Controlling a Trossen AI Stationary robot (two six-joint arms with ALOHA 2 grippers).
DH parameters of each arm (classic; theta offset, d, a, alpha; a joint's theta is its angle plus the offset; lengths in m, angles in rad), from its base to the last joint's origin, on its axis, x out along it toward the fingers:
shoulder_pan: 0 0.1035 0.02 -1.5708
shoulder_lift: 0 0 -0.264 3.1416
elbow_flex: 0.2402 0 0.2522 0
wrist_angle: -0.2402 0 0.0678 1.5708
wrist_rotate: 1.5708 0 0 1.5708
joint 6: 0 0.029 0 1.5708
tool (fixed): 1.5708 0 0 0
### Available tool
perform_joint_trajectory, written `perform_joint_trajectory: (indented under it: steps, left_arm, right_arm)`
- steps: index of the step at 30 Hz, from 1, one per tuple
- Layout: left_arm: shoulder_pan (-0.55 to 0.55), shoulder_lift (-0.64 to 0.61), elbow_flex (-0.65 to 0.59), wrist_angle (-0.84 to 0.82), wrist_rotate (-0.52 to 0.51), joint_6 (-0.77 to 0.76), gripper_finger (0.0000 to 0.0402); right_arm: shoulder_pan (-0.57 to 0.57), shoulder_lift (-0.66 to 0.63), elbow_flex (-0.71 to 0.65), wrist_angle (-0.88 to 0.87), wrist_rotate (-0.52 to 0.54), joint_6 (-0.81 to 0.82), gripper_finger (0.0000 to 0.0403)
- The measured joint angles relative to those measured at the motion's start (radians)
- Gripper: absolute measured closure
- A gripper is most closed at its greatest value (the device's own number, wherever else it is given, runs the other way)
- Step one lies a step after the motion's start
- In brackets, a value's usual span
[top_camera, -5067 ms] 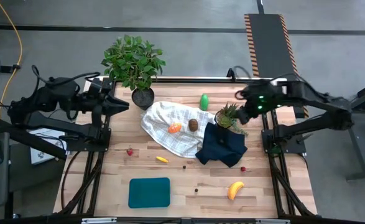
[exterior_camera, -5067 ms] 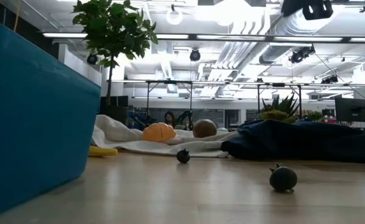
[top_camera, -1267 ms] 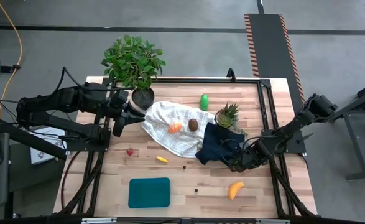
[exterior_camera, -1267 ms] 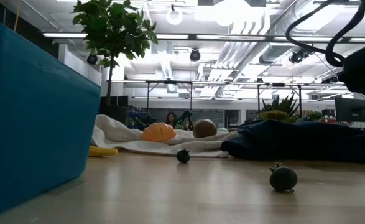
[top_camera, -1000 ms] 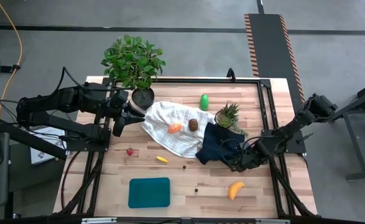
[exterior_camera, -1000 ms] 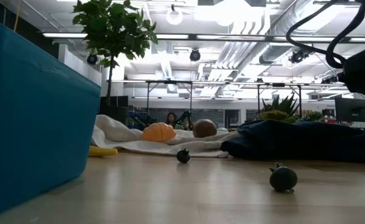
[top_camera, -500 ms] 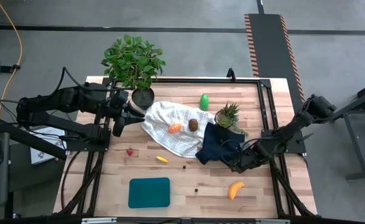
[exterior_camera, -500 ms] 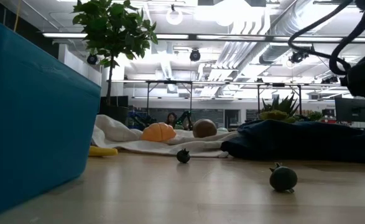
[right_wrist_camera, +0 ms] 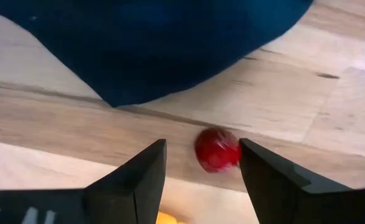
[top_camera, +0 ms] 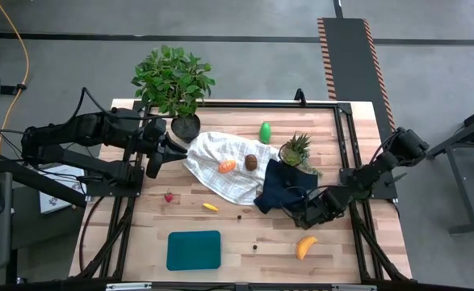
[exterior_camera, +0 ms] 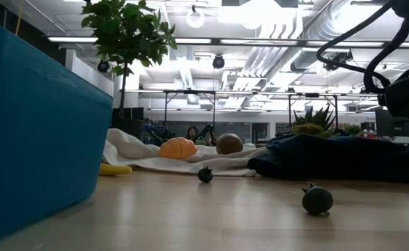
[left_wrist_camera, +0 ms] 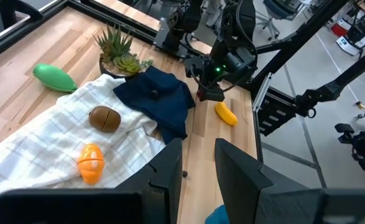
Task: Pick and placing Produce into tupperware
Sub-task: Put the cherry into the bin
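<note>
Red berry [right_wrist_camera: 217, 150] sits on bare wood just off the navy cloth's [right_wrist_camera: 151, 43] edge, lower centre of your right wrist view, between the right gripper's [right_wrist_camera: 202, 177] spread fingers but nearer one; shift sideways before closing.

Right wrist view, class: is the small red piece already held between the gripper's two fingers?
No. The red piece lies on the wooden table ahead of the open right gripper, untouched by either finger.

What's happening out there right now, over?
Right gripper open, low over red ball beside navy cloth. Left gripper empty, waiting by white cloth. Tupperware empty. Nothing in the way.
</note>
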Motion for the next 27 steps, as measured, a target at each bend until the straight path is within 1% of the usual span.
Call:
perform_joint_trajectory:
  steps: [3, 10, 14, 17, 21, 24, 27]
  left_arm:
    - [0.000, 0.000, 0.000, 0.000, 0.000, 0.000, 0.0318]
    - [0.000, 0.000, 0.000, 0.001, 0.000, 0.000, 0.0318]
    - [0.000, 0.000, 0.000, 0.001, 0.000, 0.000, 0.0318]
    - [0.000, 0.000, 0.000, 0.001, 0.000, 0.000, 0.0318]
    - [0.000, 0.000, 0.000, 0.003, 0.000, 0.000, 0.0318]
    - [0.000, 0.000, 0.000, 0.003, -0.004, 0.000, 0.0318]
    - [0.000, 0.000, 0.000, 0.003, -0.044, 0.002, 0.0318]
  right_arm:
    - [0.000, 0.000, 0.000, -0.008, -0.002, -0.002, 0.0230]
    - [0.000, 0.000, 0.000, -0.004, -0.010, -0.002, 0.0291]
    - [0.000, 0.000, 0.000, -0.001, -0.011, -0.002, 0.0317]
    - [0.000, 0.000, 0.000, 0.015, -0.011, -0.002, 0.0326]
    - [0.000, -0.013, 0.001, 0.057, -0.012, -0.002, 0.0328]
    - [-0.007, -0.032, 0.035, 0.057, -0.003, -0.020, 0.0328]
    - [-0.026, -0.052, 0.085, 0.065, 0.024, -0.072, 0.0329]
